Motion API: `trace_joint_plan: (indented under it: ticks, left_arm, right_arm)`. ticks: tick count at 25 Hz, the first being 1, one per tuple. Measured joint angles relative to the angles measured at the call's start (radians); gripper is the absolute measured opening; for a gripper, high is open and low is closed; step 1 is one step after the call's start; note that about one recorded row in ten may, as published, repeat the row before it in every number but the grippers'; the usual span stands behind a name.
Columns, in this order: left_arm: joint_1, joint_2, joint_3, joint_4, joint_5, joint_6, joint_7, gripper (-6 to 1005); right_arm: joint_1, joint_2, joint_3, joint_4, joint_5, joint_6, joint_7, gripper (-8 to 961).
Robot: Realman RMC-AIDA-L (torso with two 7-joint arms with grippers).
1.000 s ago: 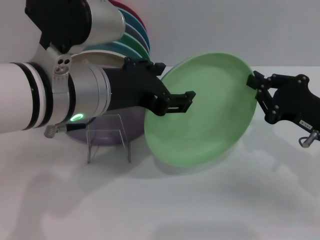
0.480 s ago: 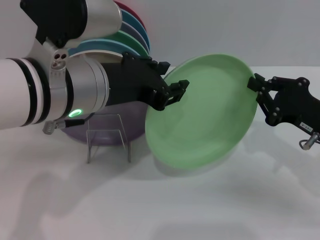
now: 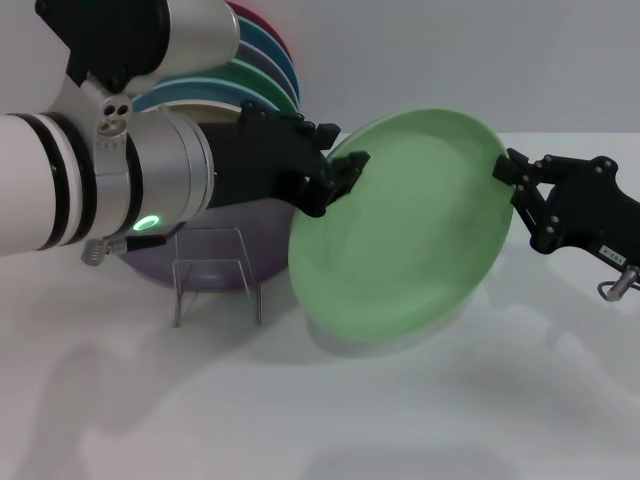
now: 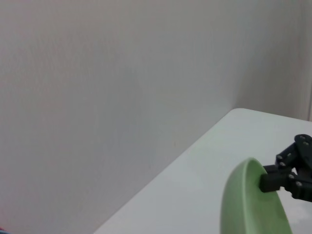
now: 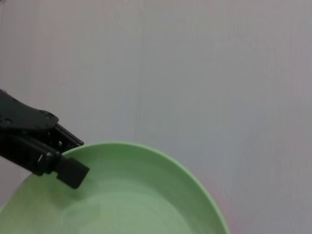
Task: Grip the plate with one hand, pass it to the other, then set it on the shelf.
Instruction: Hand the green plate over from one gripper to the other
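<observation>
Left arm: thick cylinder of silver metal and white casing, ringed with black bands, with a small green light on its underside; it enters from the left of the head view.
Left pincer (image 3: 343, 172): bulky, matte black and angular; its fingers lie at the upper-left rim of the plate, one finger (image 5: 63, 168) resting on the plate's inner face. Whether the fingers are clamped on the rim cannot be told.
Stacked plates (image 3: 262, 62): round discs standing on edge behind the left arm, in red, teal, blue-grey and darker green, only their upper arcs showing.
Lavender plate (image 3: 220, 265): round, matte, low in the rack and below the left arm.
Shelf (image 3: 215, 276): small rack of clear material and thin wire with a squarish front loop, standing on the tabletop, narrower than a plate; the lavender plate and the other upright plates sit in it.
Plate (image 3: 400, 228): round, light mint-green, matte, with a shallow raised rim and a smooth concave face; held in the air, tilted, face toward the head camera, to the right of the shelf and apart from it, between the two pincers, with its lower edge just above the tabletop.
Right pincer (image 3: 505, 168): slim, black, two-fingered, built of linked bars with visible screws; its fingers are together on the plate's right rim.
Tabletop (image 3: 320, 410): plain white, smooth, with soft shadows under the plate.
</observation>
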Motion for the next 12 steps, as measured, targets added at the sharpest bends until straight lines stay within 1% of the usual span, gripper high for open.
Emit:
trace_joint_plan:
  ticks: [1, 5, 11, 12]
  left_arm:
    - [0.002, 0.0, 0.0, -0.001, 0.004, 0.009, 0.002, 471]
    - [0.007, 0.0, 0.022, -0.005, 0.032, 0.048, 0.017, 325]
    - [-0.024, 0.0, 0.055, 0.019, 0.038, 0.06, 0.054, 104]
    - [-0.026, 0.0, 0.059, 0.017, 0.038, 0.063, 0.055, 103]
  right_arm:
    - [-0.001, 0.0, 0.0, 0.0, 0.0, 0.0, 0.0, 20]
    - [-0.007, 0.0, 0.001, -0.003, 0.002, 0.02, 0.005, 22]
    - [-0.022, 0.001, 0.009, -0.01, 0.005, 0.064, 0.03, 24]
    - [-0.027, 0.002, 0.015, -0.01, 0.005, 0.081, 0.03, 25]
